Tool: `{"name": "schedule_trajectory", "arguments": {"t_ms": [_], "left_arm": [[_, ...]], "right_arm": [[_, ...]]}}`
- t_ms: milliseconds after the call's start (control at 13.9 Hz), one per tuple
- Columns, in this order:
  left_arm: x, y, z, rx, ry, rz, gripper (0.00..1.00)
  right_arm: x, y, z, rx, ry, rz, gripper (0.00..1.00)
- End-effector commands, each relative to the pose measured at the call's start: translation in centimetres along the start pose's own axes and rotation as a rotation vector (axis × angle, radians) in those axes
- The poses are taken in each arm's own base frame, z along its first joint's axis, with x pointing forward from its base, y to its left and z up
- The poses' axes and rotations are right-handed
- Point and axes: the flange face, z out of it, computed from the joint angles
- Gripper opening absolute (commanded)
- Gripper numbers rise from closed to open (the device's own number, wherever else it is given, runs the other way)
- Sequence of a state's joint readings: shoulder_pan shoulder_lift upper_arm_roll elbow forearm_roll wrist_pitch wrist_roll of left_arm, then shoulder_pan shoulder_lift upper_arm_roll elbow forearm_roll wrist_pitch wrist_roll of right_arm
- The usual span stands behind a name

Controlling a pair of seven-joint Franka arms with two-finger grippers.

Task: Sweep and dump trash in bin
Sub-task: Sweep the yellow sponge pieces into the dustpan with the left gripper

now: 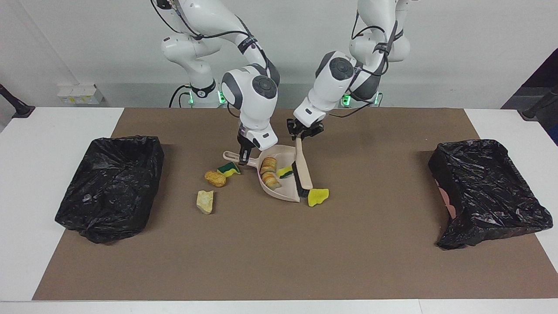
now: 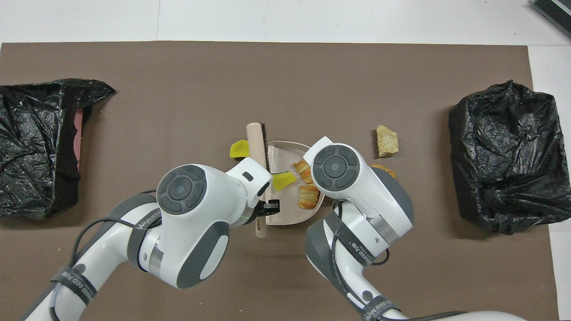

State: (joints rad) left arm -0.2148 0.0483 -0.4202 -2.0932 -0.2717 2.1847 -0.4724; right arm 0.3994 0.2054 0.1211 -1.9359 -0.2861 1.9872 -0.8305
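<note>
My right gripper (image 1: 243,156) is shut on the handle of the beige dustpan (image 1: 285,192), which rests on the brown mat. In the pan lie two golden bread lumps (image 1: 269,171) and a yellow sponge piece (image 1: 285,172), also seen from overhead (image 2: 284,180). My left gripper (image 1: 300,134) is shut on the beige brush (image 1: 302,171), whose bristles are lifted above the pan's mouth. Another yellow sponge (image 1: 318,197) lies on the mat at the brush's tip. A green-and-yellow sponge (image 1: 229,168), a golden lump (image 1: 215,178) and a pale chunk (image 1: 205,202) lie beside the pan toward the right arm's end.
A black-bagged bin (image 1: 109,187) stands at the right arm's end of the mat, and a second one (image 1: 488,192) at the left arm's end. The brown mat (image 1: 279,261) covers most of the white table.
</note>
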Motion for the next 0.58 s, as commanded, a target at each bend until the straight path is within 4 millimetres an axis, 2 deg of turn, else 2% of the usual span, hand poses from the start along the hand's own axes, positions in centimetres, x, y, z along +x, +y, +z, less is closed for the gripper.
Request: {"name": "schedule_trajectory", "arguments": {"t_ms": [0, 72, 144, 216, 360, 504], "left_arm": [[2.7, -0.3, -1.2, 0.016, 0.026, 0.022, 0.00], [3.4, -0.1, -1.2, 0.008, 0.028, 0.022, 0.00], [4.2, -1.0, -1.6, 0.012, 0.024, 0.004, 0.00], [5.2, -3.0, -1.7, 0.022, 0.022, -0.014, 0.00], [6.9, -6.3, -2.2, 0.084, 0.027, 0.128, 0.00], [8.2, -8.7, -0.6, 0.152, -0.006, 0.216, 0.00]], "right_arm": [[0.3, 0.1, 0.4, -0.020, 0.006, 0.013, 0.00], [0.4, 0.1, 0.4, -0.019, 0.005, 0.012, 0.00], [0.4, 0.1, 0.4, -0.020, 0.007, 0.012, 0.00], [0.3, 0.1, 0.4, -0.018, 0.006, 0.014, 0.00], [0.4, 0.1, 0.4, -0.021, 0.006, 0.012, 0.00], [0.3, 0.1, 0.4, -0.017, 0.003, 0.013, 0.00]]}}
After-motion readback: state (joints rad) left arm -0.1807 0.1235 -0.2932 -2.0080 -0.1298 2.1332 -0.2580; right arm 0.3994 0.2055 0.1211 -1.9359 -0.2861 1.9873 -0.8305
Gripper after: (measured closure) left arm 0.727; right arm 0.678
